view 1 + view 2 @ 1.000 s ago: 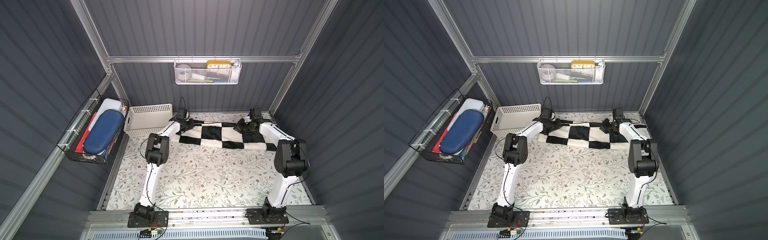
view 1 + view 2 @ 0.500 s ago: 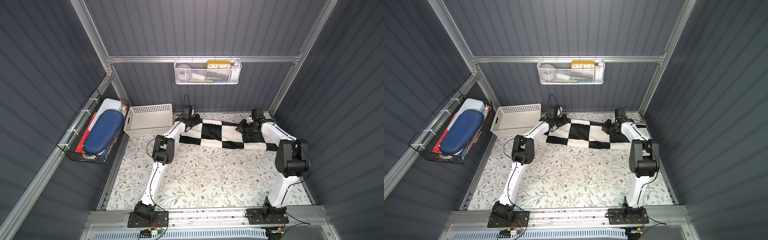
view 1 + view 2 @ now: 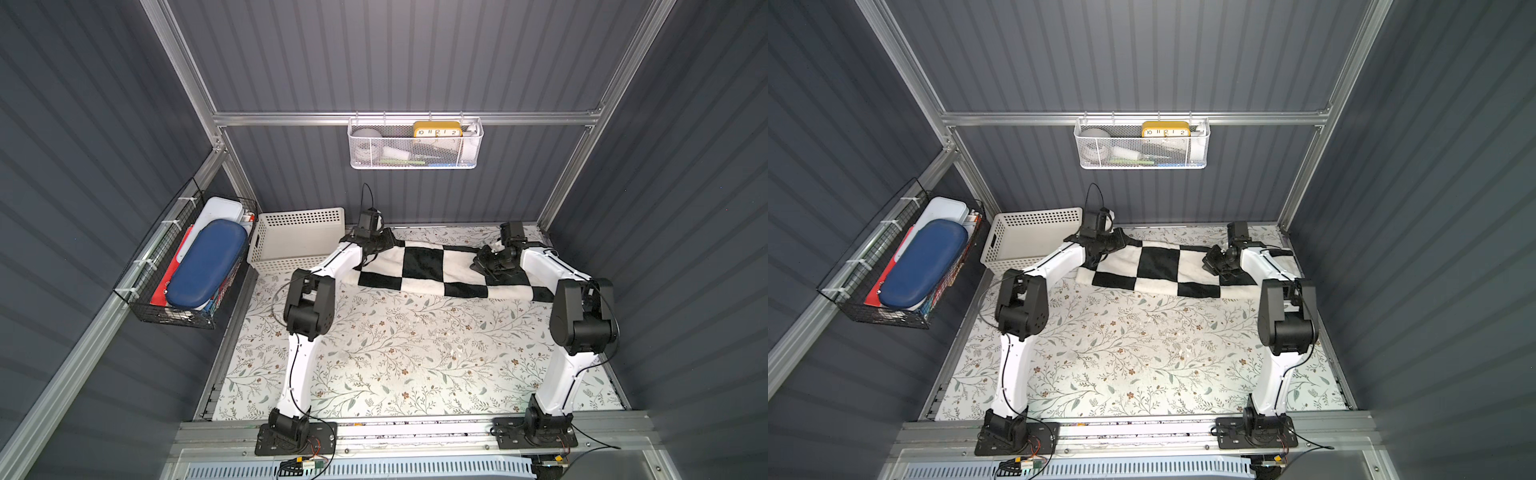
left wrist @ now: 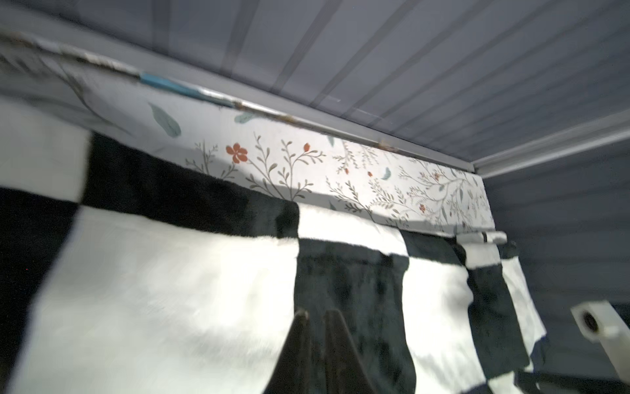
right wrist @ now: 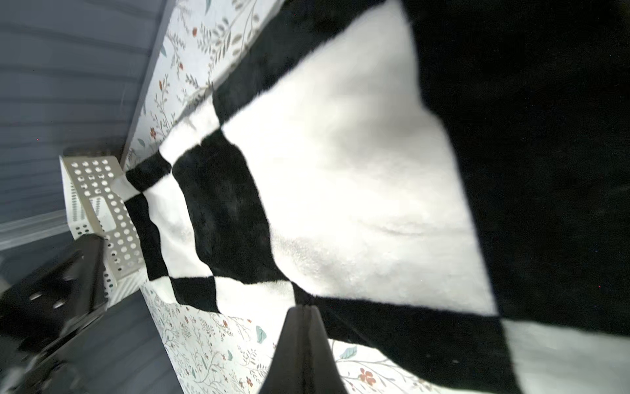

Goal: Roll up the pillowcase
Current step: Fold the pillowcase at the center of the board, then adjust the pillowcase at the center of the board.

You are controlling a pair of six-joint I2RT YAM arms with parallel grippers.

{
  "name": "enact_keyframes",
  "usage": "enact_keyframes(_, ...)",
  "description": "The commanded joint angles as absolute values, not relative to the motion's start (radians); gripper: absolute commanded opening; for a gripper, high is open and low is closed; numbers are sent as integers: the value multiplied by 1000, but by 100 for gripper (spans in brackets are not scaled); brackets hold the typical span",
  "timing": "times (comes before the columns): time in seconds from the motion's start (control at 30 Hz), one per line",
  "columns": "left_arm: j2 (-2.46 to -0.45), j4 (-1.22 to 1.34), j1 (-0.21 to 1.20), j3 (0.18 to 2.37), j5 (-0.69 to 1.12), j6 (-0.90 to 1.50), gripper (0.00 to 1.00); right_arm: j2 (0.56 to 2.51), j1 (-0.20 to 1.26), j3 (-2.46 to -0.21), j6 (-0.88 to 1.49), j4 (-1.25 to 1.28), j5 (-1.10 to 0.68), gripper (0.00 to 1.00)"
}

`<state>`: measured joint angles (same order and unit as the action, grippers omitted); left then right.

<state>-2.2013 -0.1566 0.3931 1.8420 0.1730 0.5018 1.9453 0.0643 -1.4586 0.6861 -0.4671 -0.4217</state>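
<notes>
One full row of large black and white squares shows on the pillowcase (image 3: 432,266) in both top views (image 3: 1163,266). It lies as a long band across the back of the floral table cover (image 3: 415,353), close to the rear wall. The pile is plush and soft. The white squares look bright and slightly matted in the right wrist view (image 5: 341,170).

We note a narrower row of squares along the edge nearest the wall in the left wrist view (image 4: 170,290). The edge facing the arm bases looks thick and rounded. The band's left end lies near the white perforated basket (image 3: 299,241), and its right end passes under the right arm.

Left gripper (image 3: 384,245): it sits over the left end of the band. In the wrist view (image 4: 315,315) its two dark fingertips stand a narrow slit apart, over a black square. We cannot tell whether any plush lies between them.

Right gripper (image 3: 490,264): it sits over the right part of the band. In its wrist view (image 5: 303,308) the jaws are pressed together, with the tip at the cloth's border beside the table cover. We cannot tell whether they pinch any plush.

The basket also shows in the right wrist view (image 5: 99,191), beyond the far end of the cloth.
</notes>
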Motion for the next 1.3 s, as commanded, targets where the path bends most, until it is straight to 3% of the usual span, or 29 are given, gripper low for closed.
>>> enact_keyframes(0.0,-2071,-212,399,1740,77,358,15,1989,182,-1509,674,-482,-432,0)
enact_keyframes(0.13,-1959,-319,396,1630,-64,377,0,2086,330,-1669,681,-508,-420,0)
enact_keyframes(0.37,-1731,-315,310,1428,12,451,0,2373,498,-2032,717,-558,-410,0)
enact_keyframes(0.7,-1600,-325,302,1301,40,453,0,2706,517,-2436,745,-718,-320,0)
enact_keyframes(0.87,-1587,-317,302,1296,40,442,0,2662,534,-2351,678,-918,-337,0)
enact_keyframes(1.07,-1598,-278,302,1284,68,430,0,2386,554,-1819,642,-950,-342,0)
enact_keyframes(1.27,-1630,-243,302,1276,116,426,0,2194,522,-1468,648,-943,-404,0)
